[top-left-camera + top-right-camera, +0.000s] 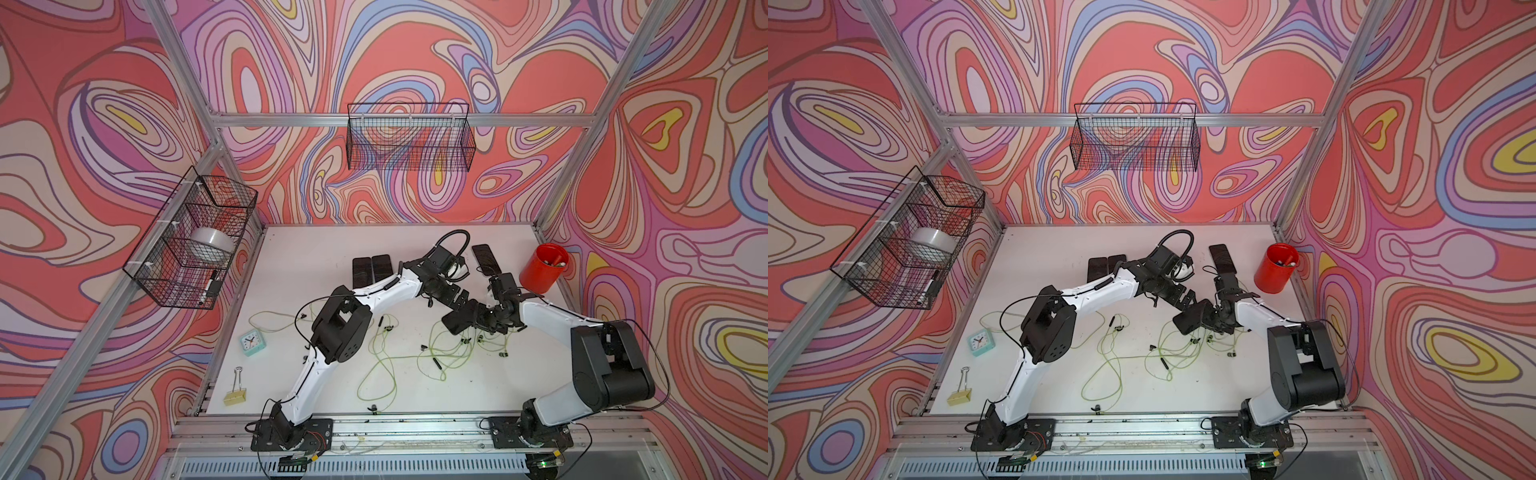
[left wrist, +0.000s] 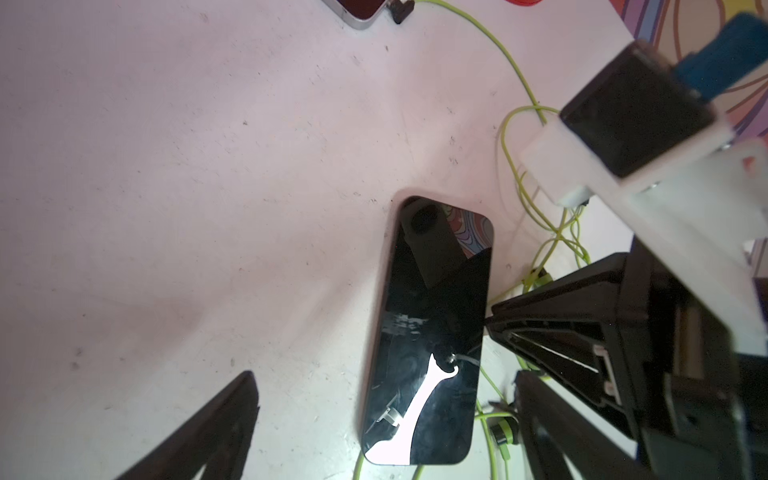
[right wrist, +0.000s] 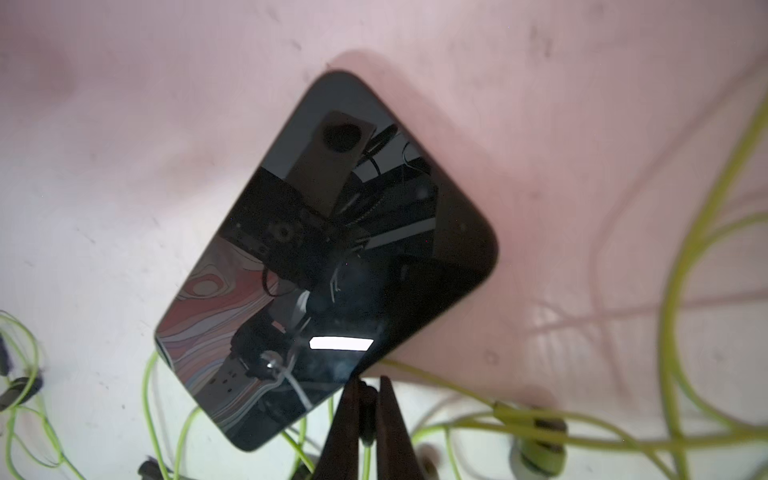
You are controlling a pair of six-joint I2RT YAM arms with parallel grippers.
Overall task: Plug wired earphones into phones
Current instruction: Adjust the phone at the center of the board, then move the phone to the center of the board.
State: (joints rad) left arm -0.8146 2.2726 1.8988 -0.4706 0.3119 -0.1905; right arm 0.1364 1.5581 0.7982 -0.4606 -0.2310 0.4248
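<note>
A black phone (image 2: 432, 316) lies on the white table between the open fingers of my left gripper (image 2: 386, 424), which hovers over it without touching. My right gripper (image 3: 368, 384) is shut on a dark earphone plug (image 3: 368, 411) with a yellow-green cable, right at the edge of this phone (image 3: 332, 257). In both top views the two grippers (image 1: 455, 300) (image 1: 478, 318) meet over that phone (image 1: 457, 323). Two more phones (image 1: 370, 270) lie side by side at the back. Another phone (image 1: 484, 257), at the back right, has a plug (image 2: 401, 10) at its end. Loose earphones (image 1: 384, 357) sprawl across the table.
A red cup (image 1: 542, 268) stands at the back right. A teal clock (image 1: 251, 341) and a yellow binder clip (image 1: 235, 395) lie at the left. Wire baskets hang on the left wall (image 1: 191, 241) and the back wall (image 1: 409, 137). Cables (image 1: 440, 353) tangle below the grippers.
</note>
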